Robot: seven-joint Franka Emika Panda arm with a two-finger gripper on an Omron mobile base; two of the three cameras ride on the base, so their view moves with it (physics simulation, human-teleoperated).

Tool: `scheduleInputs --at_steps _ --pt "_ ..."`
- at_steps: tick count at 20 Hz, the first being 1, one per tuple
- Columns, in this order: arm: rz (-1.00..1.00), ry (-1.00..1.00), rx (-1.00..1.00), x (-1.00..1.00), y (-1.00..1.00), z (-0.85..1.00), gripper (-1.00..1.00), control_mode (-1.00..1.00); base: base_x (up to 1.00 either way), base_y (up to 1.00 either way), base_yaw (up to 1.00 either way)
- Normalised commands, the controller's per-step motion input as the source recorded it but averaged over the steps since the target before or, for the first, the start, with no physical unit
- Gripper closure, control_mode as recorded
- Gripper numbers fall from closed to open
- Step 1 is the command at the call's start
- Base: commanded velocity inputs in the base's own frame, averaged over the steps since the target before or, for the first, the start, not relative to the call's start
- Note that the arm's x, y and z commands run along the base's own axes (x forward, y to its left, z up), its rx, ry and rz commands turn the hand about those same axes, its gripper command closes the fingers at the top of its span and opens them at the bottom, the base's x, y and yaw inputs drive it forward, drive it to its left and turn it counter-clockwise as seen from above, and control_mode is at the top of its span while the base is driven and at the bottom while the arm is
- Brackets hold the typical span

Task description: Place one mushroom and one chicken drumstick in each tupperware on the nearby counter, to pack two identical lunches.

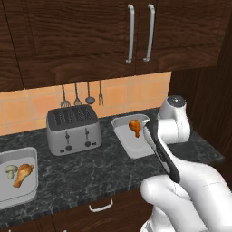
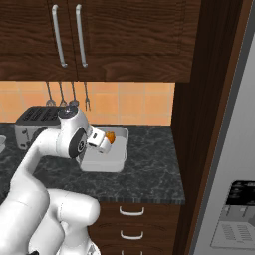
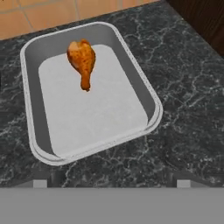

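Observation:
On the dark counter [image 1: 90, 167], the right tupperware [image 1: 123, 138] holds one orange-brown chicken drumstick [image 1: 135, 127]. In the hand view that tupperware [image 3: 151, 103] lies just ahead, with the drumstick [image 3: 82, 61] near its far end, bone end towards me. My gripper [image 3: 111, 183] hovers above its near rim, open, with nothing between the fingers. The left tupperware [image 1: 18, 197], near the counter's left front, holds a mushroom [image 1: 11, 170] beside a second drumstick [image 1: 23, 174]. From the right base view the drumstick [image 2: 110, 137] peeks out past my wrist over the tupperware [image 2: 112, 163].
A silver four-slot toaster [image 1: 73, 127] stands between the two containers, with utensils [image 1: 81, 96] hanging on the tiled wall behind. A dark wood panel [image 2: 199, 99] closes the counter's right end, with a fridge [image 2: 234, 199] beyond. Upper cabinets [image 1: 136, 31] hang overhead.

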Motion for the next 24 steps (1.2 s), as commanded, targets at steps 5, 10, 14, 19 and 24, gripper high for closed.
scheduleInputs --at_steps 5,10,14,19,24 --pt "-0.07 -0.09 0.00 -1.00 -0.01 0.44 -1.00 -1.00 0.00 0.00 0.00" --pt "0.16 -0.11 0.01 -0.95 -0.02 0.01 -1.00 -1.00 0.00 0.00 0.00" --pt "0.35 -0.19 -0.02 -0.72 0.00 -0.20 -1.00 -1.00 0.00 0.00 0.00" --pt "0.10 -0.26 -0.09 -0.17 0.28 -0.52 -1.00 -1.00 0.00 0.00 0.00" --pt "-0.10 -0.05 -0.02 -0.20 0.00 -0.35 -1.00 -1.00 0.00 0.00 0.00"
